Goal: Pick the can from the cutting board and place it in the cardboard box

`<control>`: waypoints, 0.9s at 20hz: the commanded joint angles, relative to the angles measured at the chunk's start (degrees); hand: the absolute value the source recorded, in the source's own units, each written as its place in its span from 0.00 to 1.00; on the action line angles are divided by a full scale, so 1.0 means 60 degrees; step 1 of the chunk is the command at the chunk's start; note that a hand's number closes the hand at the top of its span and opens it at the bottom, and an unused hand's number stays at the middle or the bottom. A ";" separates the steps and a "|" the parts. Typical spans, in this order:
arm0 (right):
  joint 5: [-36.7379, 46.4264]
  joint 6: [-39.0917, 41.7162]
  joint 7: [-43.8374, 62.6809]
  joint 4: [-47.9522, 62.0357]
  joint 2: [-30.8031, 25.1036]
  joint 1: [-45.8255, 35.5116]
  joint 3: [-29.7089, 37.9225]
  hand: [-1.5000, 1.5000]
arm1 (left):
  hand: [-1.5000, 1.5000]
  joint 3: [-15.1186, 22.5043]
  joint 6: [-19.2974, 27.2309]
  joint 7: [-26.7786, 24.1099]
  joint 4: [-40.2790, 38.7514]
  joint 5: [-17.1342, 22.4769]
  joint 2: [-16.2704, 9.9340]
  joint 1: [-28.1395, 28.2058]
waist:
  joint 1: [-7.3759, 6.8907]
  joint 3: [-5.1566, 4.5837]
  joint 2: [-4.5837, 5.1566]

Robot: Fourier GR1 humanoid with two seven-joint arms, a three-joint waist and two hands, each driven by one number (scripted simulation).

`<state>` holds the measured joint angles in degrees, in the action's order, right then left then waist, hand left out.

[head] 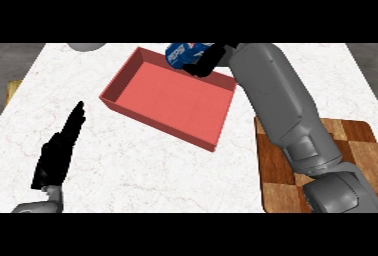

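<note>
**Can held over the far edge of the red box**

White marbled counter [148,175] fills most of the frame, with darker floor showing at the upper corners. A wooden cutting board [277,170] with a checkered pattern lies at the lower right, partly covered by the grey right forearm that runs up across it toward the top of the frame.

At the top centre, the right hand [205,59] has its black fingers curled round a blue can [181,53] with white and red markings. The can sits at the far rim of the box, tilted, with its left part showing and the rest hidden behind the fingers. Whether it touches the rim cannot be told.

The box [173,102] is a shallow red tray with low walls, set at an angle in the upper middle of the frame, just left of the cutting board.

The left hand [60,150] rests at the lower left, fingers straight and together, pointing up the frame, holding nothing.

A grey rounded object [87,46] is cut off by the top edge at the upper left.
</note>
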<state>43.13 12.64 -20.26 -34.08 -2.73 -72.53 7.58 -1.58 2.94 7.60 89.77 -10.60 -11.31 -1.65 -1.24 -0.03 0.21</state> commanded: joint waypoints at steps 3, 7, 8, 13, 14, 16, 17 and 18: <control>-0.0276 -0.0792 0.0377 0.1617 0.0441 -0.0637 -0.0991 1.00 | 0.50 0.0215 -0.0045 -0.0201 -0.0309 -0.0154 0.0182 -0.0082 | -0.0291 -0.0005 0.0075; -0.0819 -0.1271 0.0742 0.2425 0.0449 -0.0885 -0.1741 1.00 | 0.50 0.0038 -0.0151 -0.0730 -0.0875 -0.0097 0.0088 -0.0317 | -0.0423 -0.0013 0.0098; -0.0644 -0.1388 0.0896 0.2761 0.0451 -0.1181 -0.1662 1.00 | 0.50 0.0381 0.0011 0.0019 -0.0027 -0.0285 0.0301 -0.0453 | -0.0548 -0.0007 0.0129; -0.1378 -0.1689 0.1141 0.3541 0.0453 -0.0882 -0.1943 0.00 | 0.50 0.0345 -0.0175 -0.0398 -0.0424 -0.0161 0.0302 -0.0543 | -0.0826 -0.0012 0.0213; -0.1539 -0.1980 0.1175 0.3585 0.0454 -0.0680 -0.1960 0.00 | 0.50 0.0263 -0.0349 -0.0651 -0.0387 -0.0102 0.0092 -0.0190 | -0.0910 -0.0012 0.0210; -0.1644 -0.1896 0.1003 0.3671 0.0454 -0.0963 -0.1937 0.00 | 0.50 0.0176 -0.0532 0.0001 0.0123 0.0033 -0.0074 -0.0390 | -0.0832 -0.0002 0.0207; -0.1934 -0.2175 0.0929 0.3598 0.0454 -0.0684 -0.2264 0.00 | 0.50 0.0455 -0.0268 -0.0141 -0.0121 -0.0274 0.0210 -0.0611 | -0.1052 -0.0007 0.0230; -0.1998 -0.2009 0.0733 0.3687 0.0454 -0.0591 -0.2197 0.00 | 0.50 0.0293 -0.0247 -0.0331 -0.0479 -0.0211 0.0197 -0.0519 | -0.0819 -0.0007 0.0215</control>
<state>33.75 1.40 -14.73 -13.55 -0.03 -77.04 -4.59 0.36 1.30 6.01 88.30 -11.63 -10.33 -4.17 -6.16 -0.07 1.38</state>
